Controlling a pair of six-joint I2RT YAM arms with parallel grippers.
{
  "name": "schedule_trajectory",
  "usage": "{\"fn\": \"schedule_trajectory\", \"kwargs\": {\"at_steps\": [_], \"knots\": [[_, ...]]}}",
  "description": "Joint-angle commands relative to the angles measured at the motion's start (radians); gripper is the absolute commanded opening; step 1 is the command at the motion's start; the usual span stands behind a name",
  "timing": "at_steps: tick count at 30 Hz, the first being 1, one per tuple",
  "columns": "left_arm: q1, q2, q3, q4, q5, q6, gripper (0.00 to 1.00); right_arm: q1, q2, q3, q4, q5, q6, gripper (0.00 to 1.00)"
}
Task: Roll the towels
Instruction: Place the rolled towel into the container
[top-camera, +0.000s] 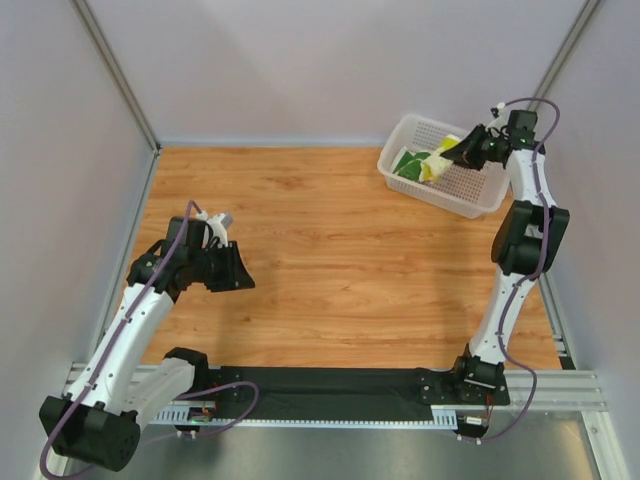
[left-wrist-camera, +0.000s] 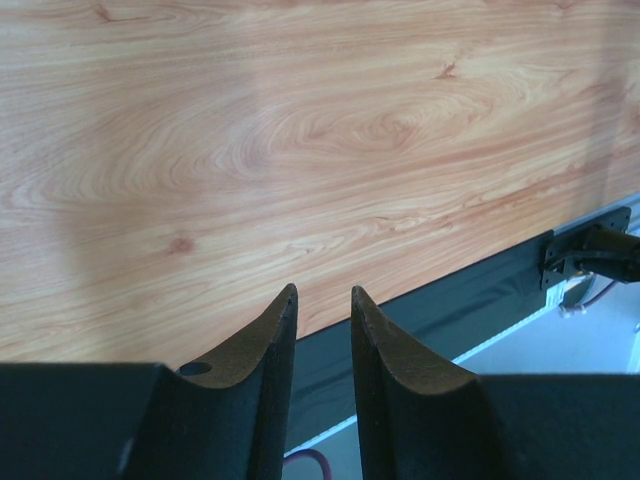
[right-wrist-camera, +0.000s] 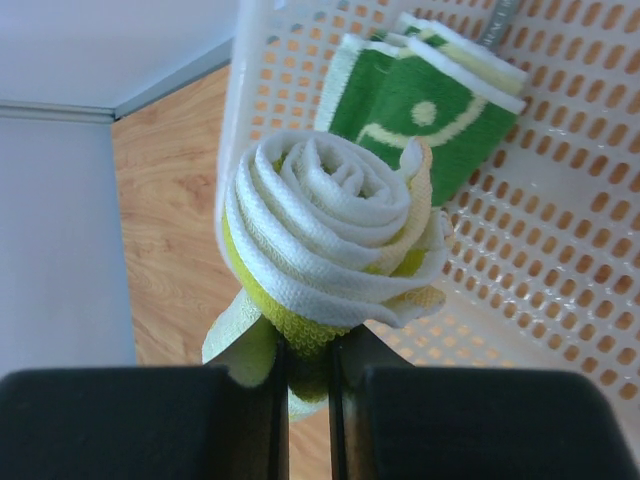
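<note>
Left side, top view: L gripper hangs well above the wood table, mid-left of the frame, pointing toward centre. In the left wrist view the L gripper has its two dark fingers a narrow gap apart w/ nothing between them. Only bare table lies beyond, and a black strip runs along the lower right. The same black strip sits at the table's near edge btwn the arm bases.

Centre of the top view: plain wood, no cloth on it.

Upper right, top view: white perforated basket sits near the far right corner. The green towel lies inside it, at its left end. The cream-yellow towel is just beside that one, to the right, over the basket.

Far right: R arm reaches up to the basket, R gripper over its right half. The right wrist view shows the R gripper clamped on the lower edge of the cream-yellow towel, which is wound into a tight spiral roll, end-on to the cam, at the basket wall. Green towel w/ white lines lies behind it against the basket floor, upper centre of that frame, as a flat bundle; can't tell if rolled or folded.
</note>
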Motion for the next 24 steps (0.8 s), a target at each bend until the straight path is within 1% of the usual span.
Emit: {"fn": "schedule_trajectory", "kwargs": {"at_steps": [1,3,7,10,12,13,17,24], "knots": [[0.001,0.002,-0.001,0.008,0.017,0.019,0.34,-0.011,0.081,0.091,-0.053,-0.036,-0.046,0.00],[0.001,0.007,-0.001,0.010,0.016,0.019,0.34,-0.018,0.116,0.110,-0.082,-0.024,-0.057,0.00],[0.001,0.021,0.001,0.005,0.014,0.019,0.34,-0.029,0.176,0.095,-0.036,-0.046,-0.028,0.00],[0.001,0.030,-0.001,0.006,0.017,0.019,0.34,-0.025,0.219,0.113,-0.005,-0.060,-0.015,0.00],[0.001,0.033,-0.001,0.006,0.017,0.019,0.34,-0.023,0.244,0.136,-0.021,-0.040,-0.032,0.00],[0.001,0.036,0.001,0.005,0.013,0.017,0.34,-0.023,0.268,0.154,-0.066,0.011,-0.075,0.00],[0.001,0.036,0.001,0.005,0.010,0.016,0.34,-0.023,0.282,0.150,-0.102,0.065,-0.106,0.00],[0.001,0.038,0.001,0.003,0.007,0.016,0.34,-0.003,0.326,0.161,-0.113,0.096,-0.110,0.00]]}}
